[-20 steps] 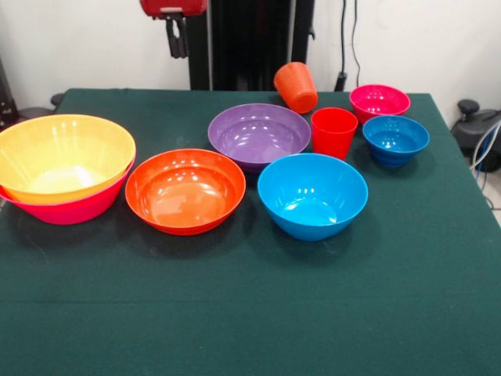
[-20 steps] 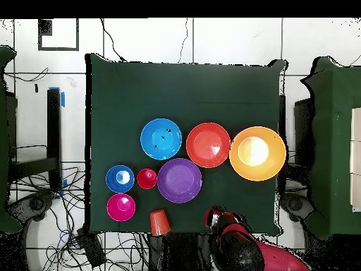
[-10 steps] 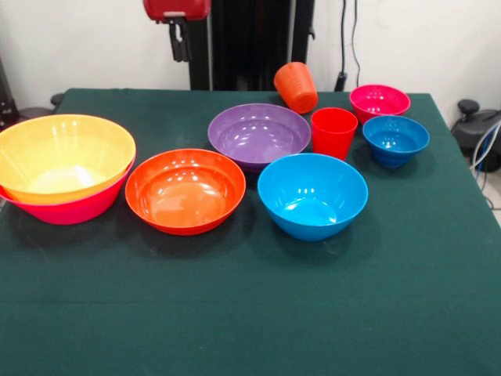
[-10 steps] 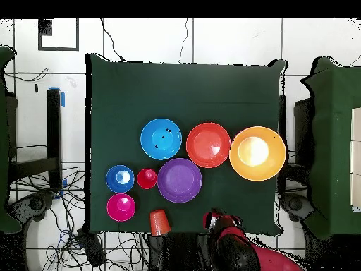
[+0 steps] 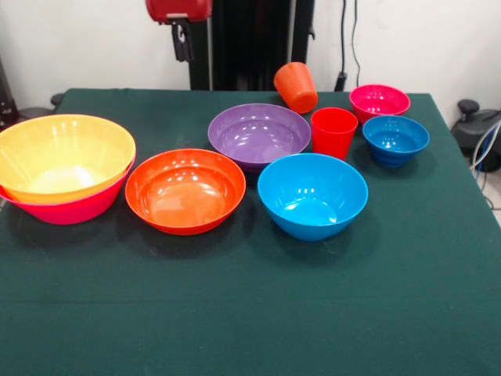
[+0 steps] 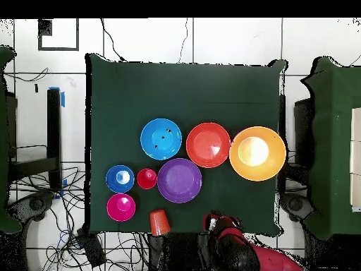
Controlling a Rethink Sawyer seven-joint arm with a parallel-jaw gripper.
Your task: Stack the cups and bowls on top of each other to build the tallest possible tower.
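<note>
The big yellow-orange bowl (image 5: 63, 155) sits nested in the big pink bowl (image 5: 74, 210) at the left. A red-orange bowl (image 5: 185, 190), the purple bowl (image 5: 258, 135) and the medium blue bowl (image 5: 312, 194) stand apart mid-table. The red cup (image 5: 333, 131) stands upright beside the purple bowl. The orange cup (image 5: 296, 86) lies tipped at the far edge. The small magenta bowl (image 5: 379, 102) and small blue bowl (image 5: 395, 139) are at the right. My gripper (image 5: 182, 43) hangs a little above the far edge, empty; it also shows in the overhead view (image 6: 215, 222).
The green cloth table (image 5: 250, 313) has bare room along its near half. Cables and a grey device (image 5: 477, 129) lie off the right side. Chairs and another green table (image 6: 331, 141) flank the table in the overhead view.
My gripper has drifted slightly sideways above the far edge. The bowls and cups have not moved.
</note>
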